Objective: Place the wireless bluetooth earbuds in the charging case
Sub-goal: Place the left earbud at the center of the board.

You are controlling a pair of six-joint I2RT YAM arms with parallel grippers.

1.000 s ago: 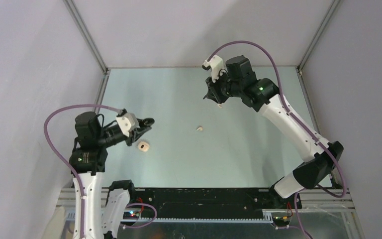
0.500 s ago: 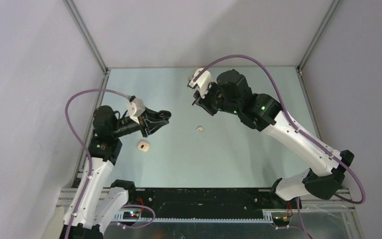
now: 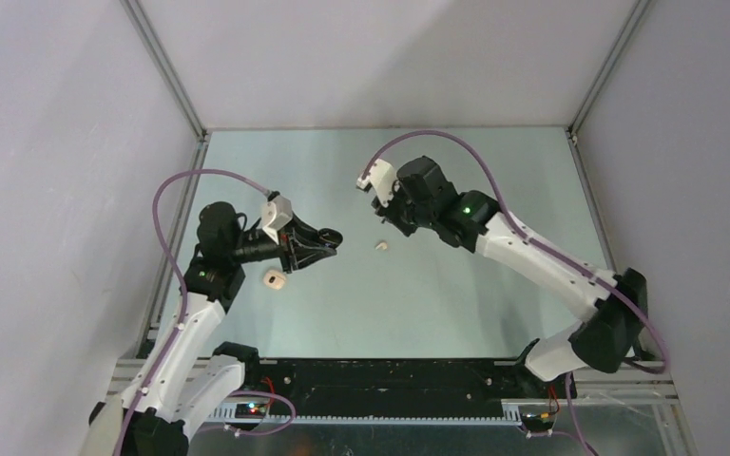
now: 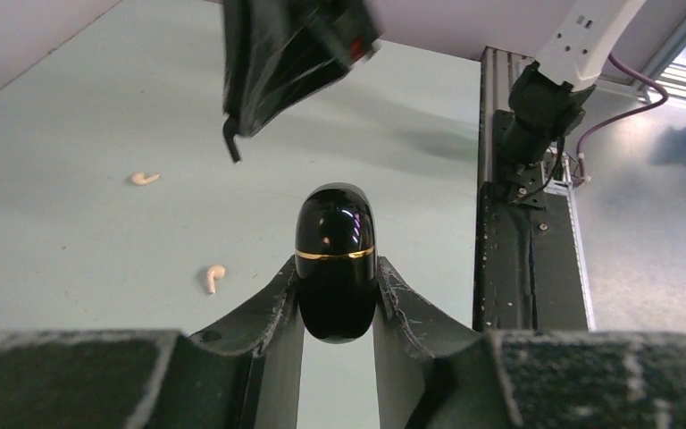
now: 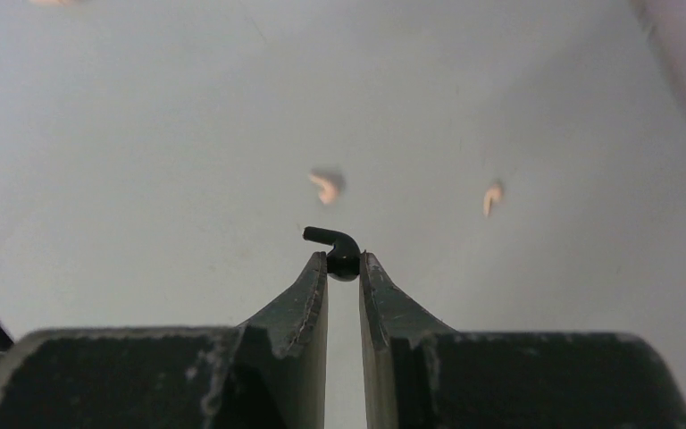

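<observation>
The left hand (image 3: 331, 239) clamps the black charging case (image 4: 335, 223) clear of the tabletop (image 3: 437, 285), seemingly as a steady target, while the right hand (image 5: 344, 261), near that case, pinches a black earbud (image 5: 330, 238) with its stem free, presumably for insertion.

Top external looks down on the whole table (image 3: 437, 294) from above its near edge. Left wrist, close behind the left gripper (image 4: 336, 266), faces the right gripper (image 4: 237, 121); right wrist looks closely down at mid-table.
</observation>
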